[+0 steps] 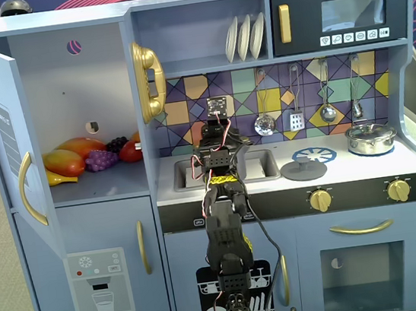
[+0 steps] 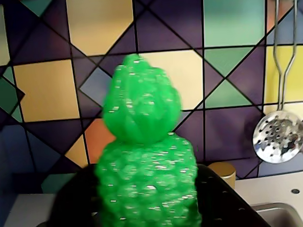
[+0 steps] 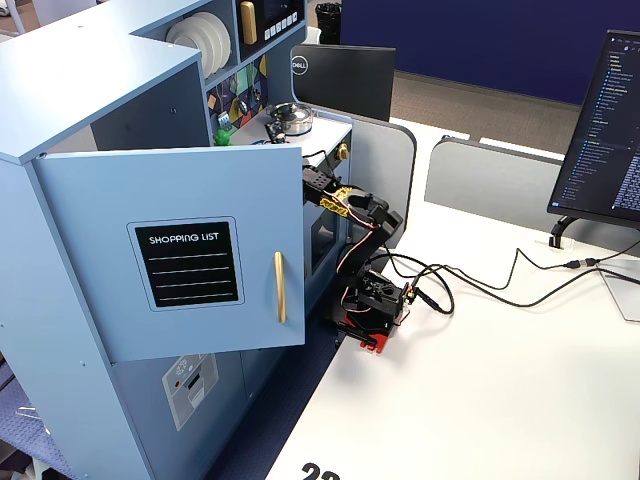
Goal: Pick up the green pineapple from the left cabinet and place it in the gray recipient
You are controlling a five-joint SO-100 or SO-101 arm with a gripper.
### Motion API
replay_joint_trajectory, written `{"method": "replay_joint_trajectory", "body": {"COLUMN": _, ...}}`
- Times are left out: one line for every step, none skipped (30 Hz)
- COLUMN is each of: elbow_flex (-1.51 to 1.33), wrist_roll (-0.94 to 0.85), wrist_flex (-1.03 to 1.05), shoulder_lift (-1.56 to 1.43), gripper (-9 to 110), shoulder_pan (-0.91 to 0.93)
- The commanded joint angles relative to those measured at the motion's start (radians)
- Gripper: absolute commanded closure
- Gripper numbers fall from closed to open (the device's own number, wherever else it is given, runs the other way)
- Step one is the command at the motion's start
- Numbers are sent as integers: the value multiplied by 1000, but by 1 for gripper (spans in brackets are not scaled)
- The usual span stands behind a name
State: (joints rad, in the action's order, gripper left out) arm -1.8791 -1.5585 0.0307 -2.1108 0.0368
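Wrist view: gripper point(image 2: 147, 208) grasping the green pineapple point(image 2: 144, 156) upright before the tiles.

Office, white desk point(image 3: 520, 400), computer monitor point(image 3: 600, 130), gray partitions point(image 3: 480, 180), toy kitchen point(image 1: 196, 4)

Wrist view: green pineapple point(image 2: 147, 161) blurred, its base cut off

Pineapple point(image 2: 147, 175): bright green, bumpy body, leafy tuft on top, upright, filling the wrist view before the coloured tile backsplash. Cabinet point(image 1: 72, 112): pale blue, door point(image 3: 180, 260) swung open, gold handle, "SHOPPING LIST" label. Gray pot on the right stove burner.
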Motion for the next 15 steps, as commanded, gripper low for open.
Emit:
{"method": "replay_joint_trajectory", "body": {"elbow_flex": 106, "wrist_roll": 8, "wrist_flex": -29, "shoulder_lift": 23, "gripper": 75, "shoulder_pan": 9}}
{"method": "replay_joint_trajectory", "body": {"elbow_flex": 109, "wrist_roll": 6, "wrist_flex": -29, "shoulder_lift": 23, "gripper": 74, "shoulder_pan": 12}}
{"method": "replay_joint_trajectory", "body": {"elbow_flex": 114, "wrist_roll": 8, "wrist_flex": -31, "shoulder_lift": 23, "gripper": 73, "shoulder_pan": 15}}
{"method": "replay_joint_trajectory", "body": {"elbow_flex": 115, "wrist_roll": 11, "wrist_flex": -25, "shoulder_lift": 15, "gripper": 71, "shoulder_pan": 17}}
{"method": "replay_joint_trajectory", "body": {"elbow_flex": 117, "wrist_roll": 11, "wrist_flex": -15, "shoulder_lift": 3, "gripper": 70, "shoulder_pan": 18}}
{"method": "replay_joint_trajectory", "body": {"elbow_flex": 120, "wrist_roll": 11, "wrist_flex": -6, "shoulder_lift": -9, "gripper": 70, "shoulder_pan": 20}}
{"method": "replay_joint_trajectory", "body": {"elbow_flex": 121, "wrist_roll": 11, "wrist_flex": 6, "shoulder_lift": -28, "gripper": 70, "shoulder_pan": 21}}
{"method": "replay_joint_trajectory", "body": {"elbow_flex": 121, "wrist_roll": 11, "wrist_flex": 20, "shoulder_lift": -49, "gripper": 71, "shoulder_pan": 25}}
{"method": "replay_joint_trajectory", "body": {"elbow_flex": 123, "wrist_roll": 11, "wrist_flex": 34, "shoulder_lift": -74, "gripper": 72, "shoulder_pan": 34}}
{"method": "replay_joint_trajectory", "body": {"elbow_flex": 123, "wrist_roll": 15, "wrist_flex": 57, "shoulder_lift": -109, "gripper": 73, "shoulder_pan": 41}}
{"method": "replay_joint_trajectory", "body": {"elbow_flex": 121, "wrist_roll": 18, "wrist_flex": 104, "shoulder_lift": -155, "gripper": 74, "shoulder_pan": 49}}
{"method": "replay_joint_trajectory", "body": {"elbow_flex": 115, "wrist_roll": 25, "wrist_flex": 170, "shoulder_lift": -210, "gripper": 75, "shoulder_pan": 57}}
{"method": "replay_joint_trajectory", "body": {"elbow_flex": 100, "wrist_roll": 26, "wrist_flex": 242, "shoulder_lift": -272, "gripper": 76, "shoulder_pan": 63}}
{"method": "replay_joint_trajectory", "body": {"elbow_flex": 77, "wrist_roll": 15, "wrist_flex": 341, "shoulder_lift": -344, "gripper": 77, "shoulder_pan": 71}}
{"method": "replay_joint_trajectory", "body": {"elbow_flex": 49, "wrist_roll": 3, "wrist_flex": 457, "shoulder_lift": -422, "gripper": 79, "shoulder_pan": 72}}
